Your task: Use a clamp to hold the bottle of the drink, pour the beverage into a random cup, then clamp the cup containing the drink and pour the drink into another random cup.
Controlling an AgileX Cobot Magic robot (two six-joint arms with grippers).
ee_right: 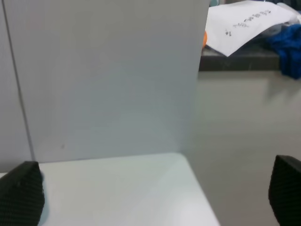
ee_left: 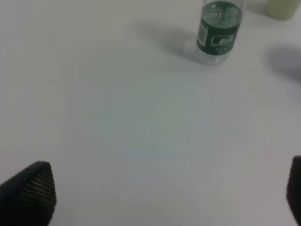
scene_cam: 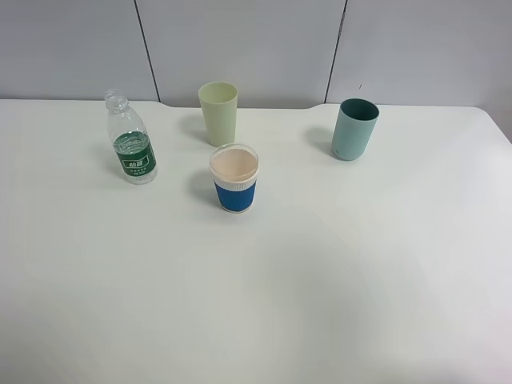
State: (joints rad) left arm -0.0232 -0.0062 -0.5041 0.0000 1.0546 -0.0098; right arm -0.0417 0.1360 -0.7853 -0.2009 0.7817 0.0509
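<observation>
Only a green-labelled bottle [scene_cam: 132, 150], lettering too blurred to read

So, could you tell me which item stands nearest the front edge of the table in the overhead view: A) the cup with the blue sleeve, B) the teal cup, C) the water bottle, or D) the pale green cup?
A: the cup with the blue sleeve sits lowest in the exterior high view, ahead of the water bottle, pale green cup and teal cup.

Office or lab: white table [scene_cam: 320, 280], grey partition panels [scene_cam: 240, 40].
</observation>
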